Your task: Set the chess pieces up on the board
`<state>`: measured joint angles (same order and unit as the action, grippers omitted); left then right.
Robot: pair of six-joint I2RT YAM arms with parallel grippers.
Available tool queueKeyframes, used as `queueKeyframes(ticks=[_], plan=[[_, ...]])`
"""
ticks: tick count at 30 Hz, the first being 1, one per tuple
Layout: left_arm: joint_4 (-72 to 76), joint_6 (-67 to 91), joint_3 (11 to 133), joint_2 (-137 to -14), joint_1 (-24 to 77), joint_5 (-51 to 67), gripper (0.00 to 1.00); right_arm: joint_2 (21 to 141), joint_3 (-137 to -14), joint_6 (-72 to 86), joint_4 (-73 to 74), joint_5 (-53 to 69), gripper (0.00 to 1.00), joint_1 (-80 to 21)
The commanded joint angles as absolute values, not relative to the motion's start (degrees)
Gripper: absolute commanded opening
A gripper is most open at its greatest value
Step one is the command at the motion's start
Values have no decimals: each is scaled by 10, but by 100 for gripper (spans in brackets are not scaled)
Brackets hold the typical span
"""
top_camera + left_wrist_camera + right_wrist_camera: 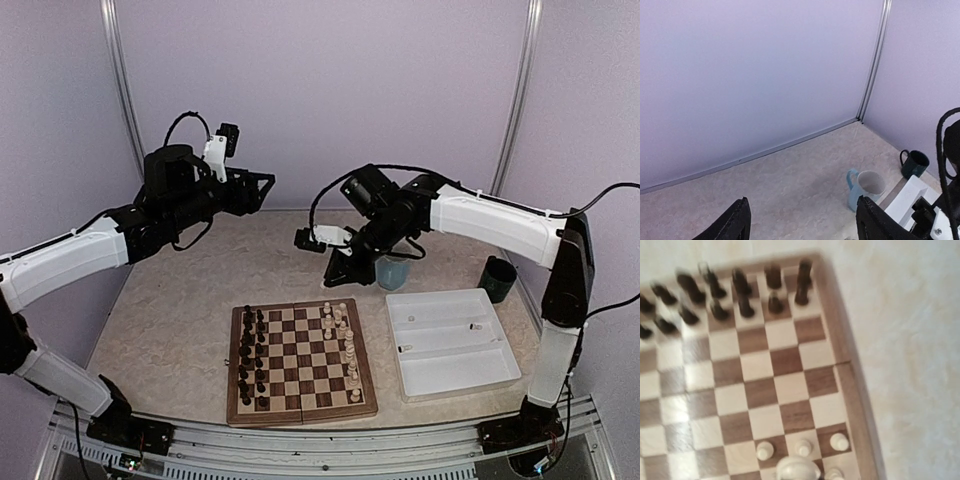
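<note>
The board [301, 400] lies at the front middle of the table. Cream-white chess pieces [341, 338] stand along its right side and dark pieces [252, 355] along its left. My right gripper [337, 272] hangs over the board's far edge, shut on a cream-white piece [797, 471]. That piece looms large at the bottom of the right wrist view, above three cream pawns [802, 447]; the fingers themselves are out of that frame. My left gripper [802, 220] is raised at the back left, open, with nothing between its fingers [737, 222].
A white tray [497, 375] holding a few small pieces sits right of the board. Behind the tray stand a light blue mug [392, 272] [866, 187] and a dark green mug [497, 278] [914, 163]. Lilac walls close the back and sides.
</note>
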<state>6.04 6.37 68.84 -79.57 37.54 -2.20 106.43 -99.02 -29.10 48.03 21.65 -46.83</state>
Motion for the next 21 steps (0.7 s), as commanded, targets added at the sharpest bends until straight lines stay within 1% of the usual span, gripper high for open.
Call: queueKeyframes(ticks=[1,6,14,21], plan=[[70,32,635,-758,345,-50,72,1118,-1026,-343,553,129,3,-502],[93,24,585,-709,344,-84,76,1149,-1024,-365,574,95,2,-544],[80,42,599,-693,343,-59,76,1168,-994,-374,575,23,3,-611],[79,43,598,-682,344,-58,76,1193,-991,-374,574,-17,3,-624]])
